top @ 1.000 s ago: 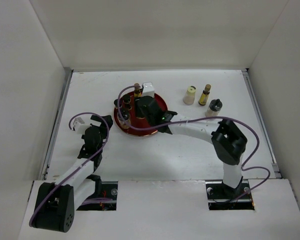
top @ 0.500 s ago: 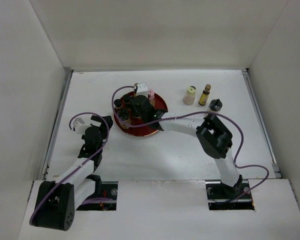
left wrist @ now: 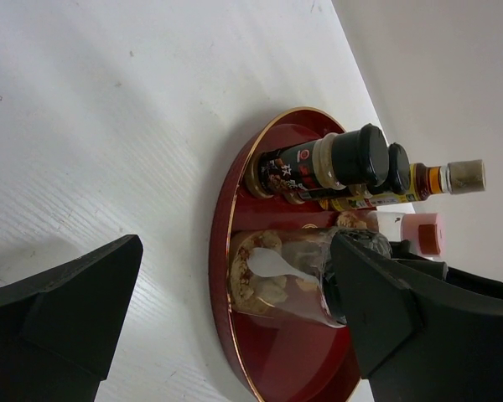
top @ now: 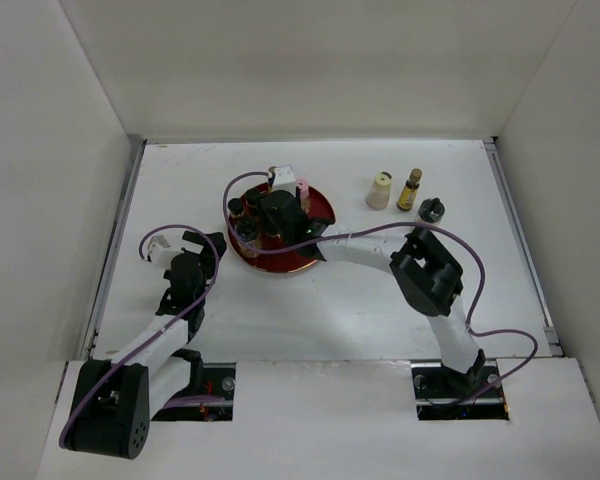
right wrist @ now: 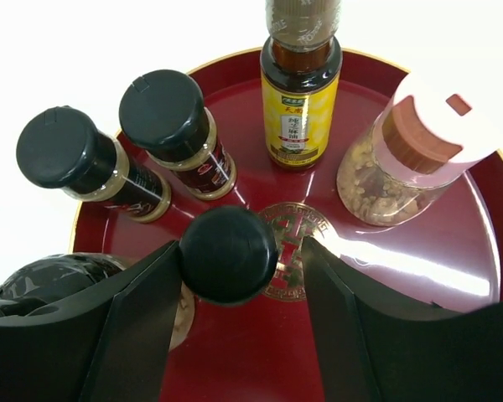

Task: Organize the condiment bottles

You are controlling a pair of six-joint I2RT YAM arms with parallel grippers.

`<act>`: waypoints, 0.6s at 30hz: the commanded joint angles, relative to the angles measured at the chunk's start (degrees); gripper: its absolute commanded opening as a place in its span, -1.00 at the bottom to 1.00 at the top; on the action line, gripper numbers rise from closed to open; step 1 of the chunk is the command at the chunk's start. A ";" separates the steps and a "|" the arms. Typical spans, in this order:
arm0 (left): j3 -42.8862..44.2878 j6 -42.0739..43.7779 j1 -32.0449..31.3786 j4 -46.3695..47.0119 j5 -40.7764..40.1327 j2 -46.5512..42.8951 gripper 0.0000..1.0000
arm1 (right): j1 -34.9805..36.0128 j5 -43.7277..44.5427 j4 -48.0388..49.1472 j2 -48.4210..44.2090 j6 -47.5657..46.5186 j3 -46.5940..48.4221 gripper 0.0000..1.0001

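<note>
A round red tray (top: 292, 264) holds several condiment bottles. In the right wrist view the tray (right wrist: 453, 268) carries two dark bottles with black caps (right wrist: 71, 159) (right wrist: 169, 113), an amber bottle with a yellow label (right wrist: 300, 100), a pink-capped jar (right wrist: 411, 159) and a black-lidded glass jar (right wrist: 42, 280). My right gripper (right wrist: 241, 251) is open around another black-capped bottle (right wrist: 228, 254); the left finger touches its cap, the right finger stands apart. My left gripper (left wrist: 235, 243) is open and empty, left of the tray, facing the glass jar (left wrist: 285, 276).
Three bottles stand on the table right of the tray: a cream one (top: 379, 190), an amber one with a gold cap (top: 410, 188) and a dark-capped jar (top: 430, 212). White walls enclose the table on three sides.
My right gripper has shifted left over the tray, and the pink-capped jar now shows beside it. The left arm has not moved.
</note>
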 commanded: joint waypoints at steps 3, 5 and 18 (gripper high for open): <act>0.35 0.04 0.06 2.24 0.60 -0.04 1.00 | 0.00 2.76 1.80 -6.76 0.71 -0.95 0.32; 0.35 0.21 0.14 2.33 0.60 -0.74 1.00 | 0.00 2.76 1.63 -8.35 0.97 -2.01 0.36; 0.44 0.12 -0.12 2.42 0.69 -0.39 1.00 | -0.96 2.76 2.33 -20.04 2.47 -12.02 0.35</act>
